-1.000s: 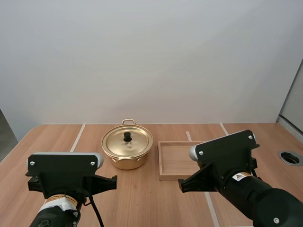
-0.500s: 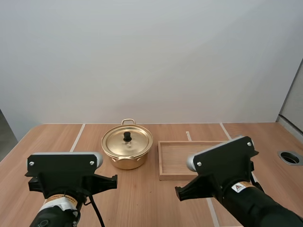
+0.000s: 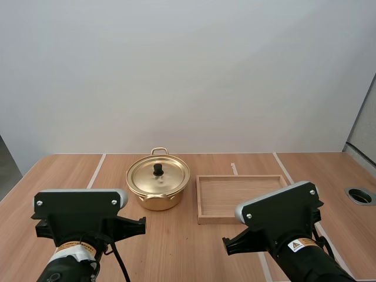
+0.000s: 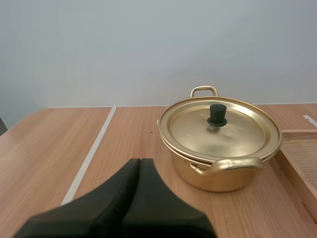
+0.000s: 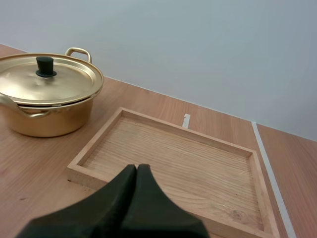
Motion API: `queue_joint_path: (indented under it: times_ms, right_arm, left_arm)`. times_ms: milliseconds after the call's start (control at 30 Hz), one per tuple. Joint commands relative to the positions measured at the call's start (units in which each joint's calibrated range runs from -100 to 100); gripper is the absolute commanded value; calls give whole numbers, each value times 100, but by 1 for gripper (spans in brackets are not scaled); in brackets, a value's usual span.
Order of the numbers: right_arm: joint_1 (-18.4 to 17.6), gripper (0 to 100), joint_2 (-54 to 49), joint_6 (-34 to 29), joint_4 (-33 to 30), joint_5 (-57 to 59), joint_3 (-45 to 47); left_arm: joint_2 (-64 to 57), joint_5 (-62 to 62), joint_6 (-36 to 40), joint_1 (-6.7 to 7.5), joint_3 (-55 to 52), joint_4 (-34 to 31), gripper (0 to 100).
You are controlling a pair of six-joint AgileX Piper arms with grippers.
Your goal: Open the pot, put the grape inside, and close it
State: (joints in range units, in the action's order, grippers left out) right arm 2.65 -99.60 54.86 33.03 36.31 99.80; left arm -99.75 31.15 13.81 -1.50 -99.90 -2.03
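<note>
A gold pot (image 3: 157,183) with two loop handles stands mid-table, its lid (image 3: 158,174) on, black knob (image 3: 158,169) upright. In the left wrist view the pot (image 4: 219,148) sits just ahead of my left gripper (image 4: 139,161), whose fingers lie together as one dark wedge. My right gripper (image 5: 136,167) is shut the same way, its tip over the near rim of the wooden tray (image 5: 168,158), with the pot (image 5: 47,96) off to the side. Both arms sit low at the table's near edge in the high view.
The wooden tray (image 3: 202,202) lies just right of the pot with nothing in it. Pale tape lines (image 3: 96,171) run across the tabletop. A round grommet hole (image 3: 360,195) is set into the table at the far right.
My right arm has drawn back toward the near edge and dropped lower, uncovering the tray. The left arm, pot and lid have stayed put.
</note>
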Motion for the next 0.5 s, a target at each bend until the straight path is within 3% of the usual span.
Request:
queue_joint_path:
  times_ms: [0, 100, 333, 467]
  right_arm:
    - [-15, 0, -40, 60, -214, -411, 20]
    - [-15, 0, -40, -141, -506, -610, 20]
    - [-15, 0, -40, -3477, -2935, -594, 20]
    - [-15, 0, -40, -3675, -3034, -532, 20]
  left_arm:
    - [-25, -167, 20, -9, -10, 106, 0]
    - [-25, -167, 20, -9, -10, 106, 0]
    - [-25, -167, 20, -9, -10, 106, 0]
    - [-25, -167, 20, -9, -10, 106, 0]
